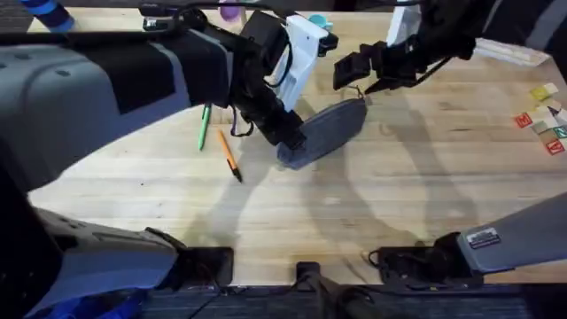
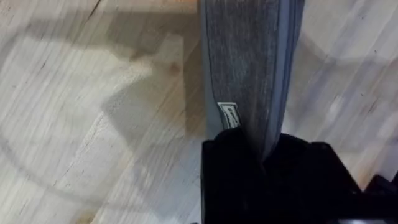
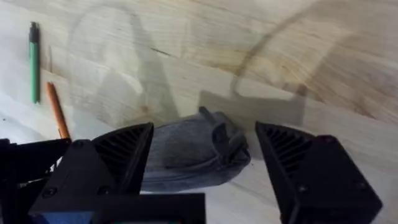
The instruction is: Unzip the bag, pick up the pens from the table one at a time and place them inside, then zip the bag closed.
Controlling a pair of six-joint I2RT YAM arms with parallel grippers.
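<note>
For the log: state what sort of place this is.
Probably a robotics lab workbench: two arms mounted at a pale butcher-block table, a grey pouch held up, pens laid out, small labelled blocks at one edge.

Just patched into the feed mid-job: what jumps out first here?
The grey bag is held up over mid-table, its near end pinched in the left gripper. The right gripper hangs open over the bag's far end, by the zipper. A green pen and an orange pen lie on the table, left of the bag.
</note>
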